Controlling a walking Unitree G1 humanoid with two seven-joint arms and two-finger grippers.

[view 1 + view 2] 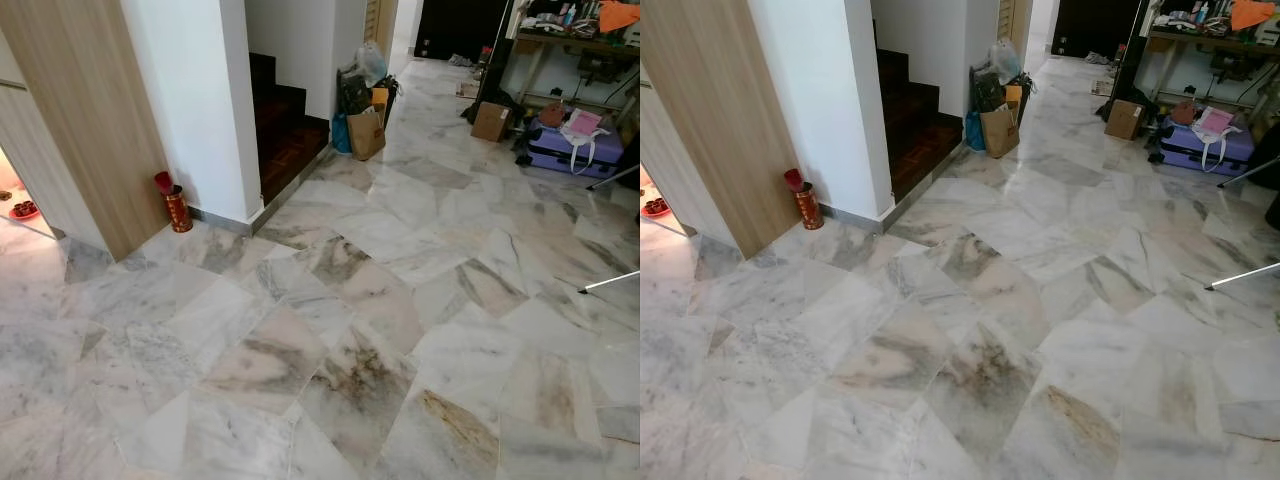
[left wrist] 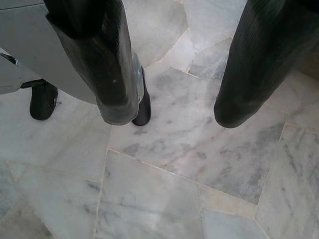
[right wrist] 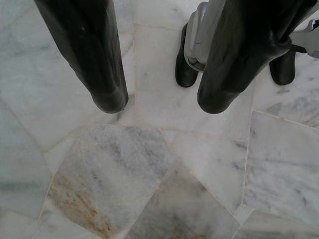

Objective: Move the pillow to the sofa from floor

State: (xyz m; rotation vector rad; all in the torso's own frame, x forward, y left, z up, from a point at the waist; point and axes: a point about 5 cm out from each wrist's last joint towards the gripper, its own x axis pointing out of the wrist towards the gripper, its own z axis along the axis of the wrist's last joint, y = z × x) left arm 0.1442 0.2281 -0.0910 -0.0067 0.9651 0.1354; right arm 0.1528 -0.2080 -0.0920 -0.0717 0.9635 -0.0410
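Head views: marble floor (image 1: 350, 330), staircase (image 1: 285, 125), purple suitcase (image 1: 565, 150) beyond; pillow and sofa not located. Left wrist: left claw (image 2: 172, 107) fingers apart, empty, hanging idle above tiles. Right wrist: right claw (image 3: 159, 99) likewise apart, empty.

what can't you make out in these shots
- Stairs: upper steps hidden by the white wall, head views.
- Suitcase: partly hidden by the bags on it.
- Desk: cut off by the top edge, its clutter too small to name.
- Left gripper and right gripper: open over bare floor; fingers cut off at the top of the wrist views.
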